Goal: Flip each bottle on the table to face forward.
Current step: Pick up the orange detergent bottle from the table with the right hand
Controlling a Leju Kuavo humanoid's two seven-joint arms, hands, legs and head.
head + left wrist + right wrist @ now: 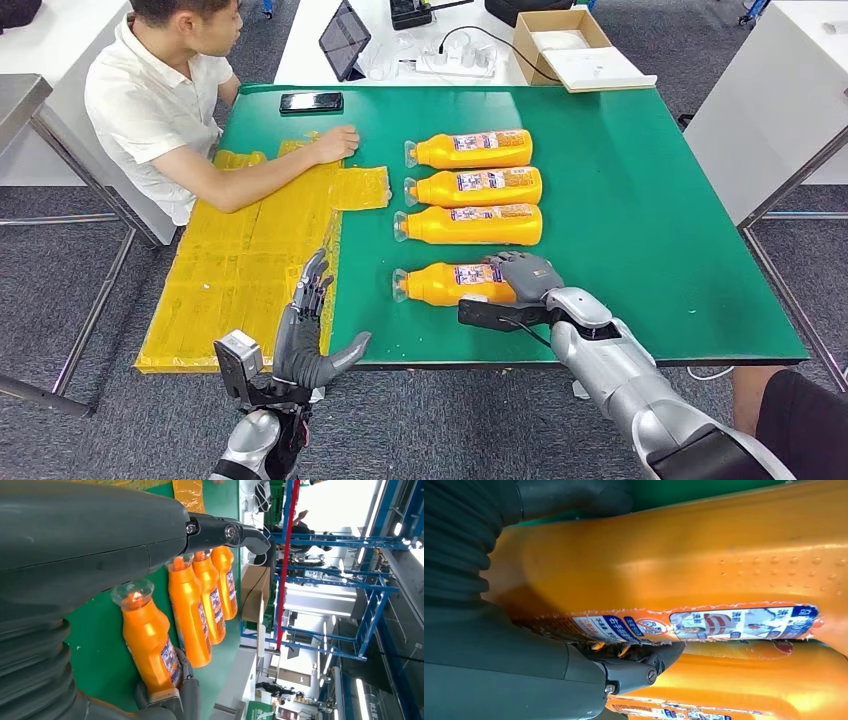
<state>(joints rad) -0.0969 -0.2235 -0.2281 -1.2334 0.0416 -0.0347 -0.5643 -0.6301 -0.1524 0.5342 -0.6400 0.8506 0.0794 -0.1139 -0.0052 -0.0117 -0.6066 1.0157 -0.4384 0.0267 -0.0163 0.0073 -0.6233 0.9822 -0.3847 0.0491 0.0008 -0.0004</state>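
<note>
Nearest the camera, the left robot hand [310,330] hovers at the desk's front edge with its fingers spread and nothing in them, over the border of the yellow mat [250,260]. Further in, the right robot hand [522,275] lies over the base end of the nearest bottle [450,284]; the right wrist view shows its fingers wrapped against the orange body beside the label, so it reads as grasping that bottle, though how firm the hold is I cannot tell. Four orange bottles lie on their sides in a column near the middle of the green desk [640,230], caps pointing toward the mat: the nearest one, then the second bottle [470,225], third bottle [473,187] and far bottle [470,150], each close beside the next. The step in hand looks like turning the nearest bottle. The two farthest show labels upward, but the second bottle's is turned toward the far side, so this may not be the last. The next move calls for a roll about the bottle's long axis without nudging the second bottle just behind it, and the smooth rounded plastic could slip in the fingers. A person [160,110] sits at the left side with a forearm resting on the mat. A phone [311,102] lies at the far edge; behind stand a tablet [344,38], a power strip [455,62] and an open box [570,50].
</note>
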